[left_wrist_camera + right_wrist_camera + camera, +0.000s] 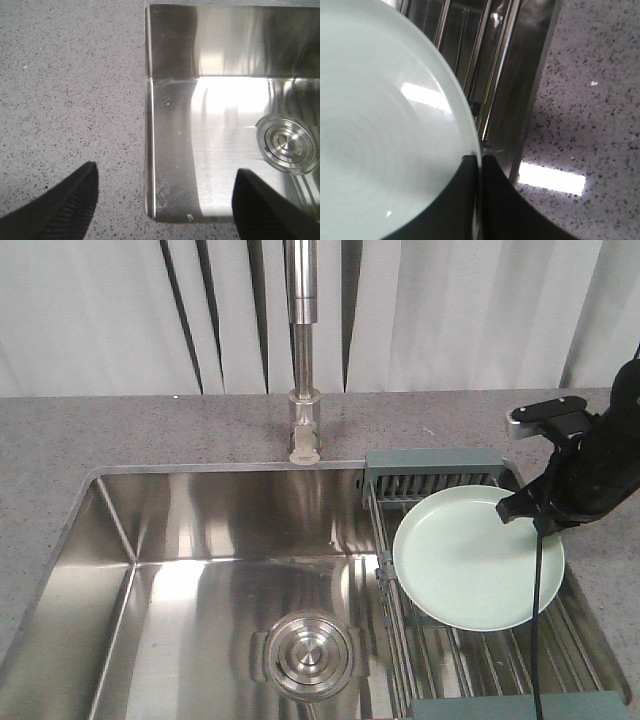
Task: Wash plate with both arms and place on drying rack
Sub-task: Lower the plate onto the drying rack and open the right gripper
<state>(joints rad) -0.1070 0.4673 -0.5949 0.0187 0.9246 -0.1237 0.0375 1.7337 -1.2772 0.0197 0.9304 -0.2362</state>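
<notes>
The pale mint-green plate (475, 560) sits tilted over the drying rack (440, 480) at the right end of the sink. My right gripper (522, 508) is shut on the plate's upper right rim. In the right wrist view the plate (380, 130) fills the left side, and the two black fingers (455, 200) pinch its rim, with the right gripper (479, 165) closed on it. The rack's steel rods (485, 65) run behind. My left gripper (165, 190) is open and empty, hovering over the sink's near left corner. The left arm does not show in the front view.
The steel sink basin (200, 570) has a round drain (308, 652), which also shows in the left wrist view (286, 144). A steel faucet (303, 360) stands at the back rim. Grey speckled counter (65, 100) surrounds the sink. Grey curtains hang behind.
</notes>
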